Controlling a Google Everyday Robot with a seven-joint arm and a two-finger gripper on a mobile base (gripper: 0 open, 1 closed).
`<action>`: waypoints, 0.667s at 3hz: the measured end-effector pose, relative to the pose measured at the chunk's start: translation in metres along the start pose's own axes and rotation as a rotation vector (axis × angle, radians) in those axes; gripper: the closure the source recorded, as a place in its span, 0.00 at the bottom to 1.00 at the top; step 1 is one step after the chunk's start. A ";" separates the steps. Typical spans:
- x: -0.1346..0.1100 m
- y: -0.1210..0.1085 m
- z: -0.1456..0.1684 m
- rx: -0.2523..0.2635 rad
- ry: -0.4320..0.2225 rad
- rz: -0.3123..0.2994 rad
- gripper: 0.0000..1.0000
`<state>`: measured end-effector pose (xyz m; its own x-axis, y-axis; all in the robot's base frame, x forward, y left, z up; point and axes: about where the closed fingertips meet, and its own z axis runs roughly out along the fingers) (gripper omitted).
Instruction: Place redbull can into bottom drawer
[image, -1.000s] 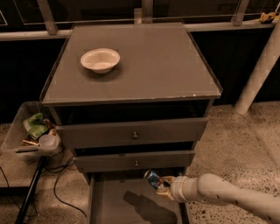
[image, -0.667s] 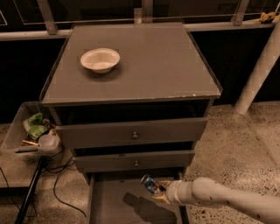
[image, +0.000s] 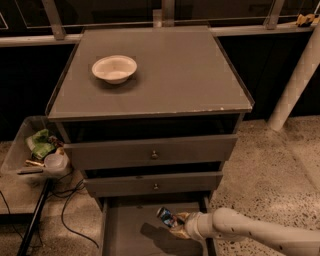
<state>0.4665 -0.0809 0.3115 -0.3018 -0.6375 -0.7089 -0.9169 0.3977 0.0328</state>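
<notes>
The redbull can is a small blue-and-silver can, tilted, held over the open bottom drawer. My gripper reaches in from the lower right on a white arm and is shut on the can, above the drawer's grey floor at its right side. The can's shadow falls on the drawer floor to the left of it. The drawer is pulled out below the two knobbed drawers.
A white bowl stands on the cabinet top at the back left. A clear bin with trash and a cup stands left of the cabinet, with cables on the floor. A white post rises at the right.
My gripper with the can has moved a little to the left and lower over the drawer. The can is still held.
</notes>
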 end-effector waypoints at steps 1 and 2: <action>0.012 -0.001 0.020 -0.028 0.022 -0.050 1.00; 0.025 -0.004 0.034 -0.045 0.082 -0.093 1.00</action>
<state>0.4715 -0.0760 0.2696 -0.2333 -0.7231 -0.6502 -0.9522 0.3055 0.0020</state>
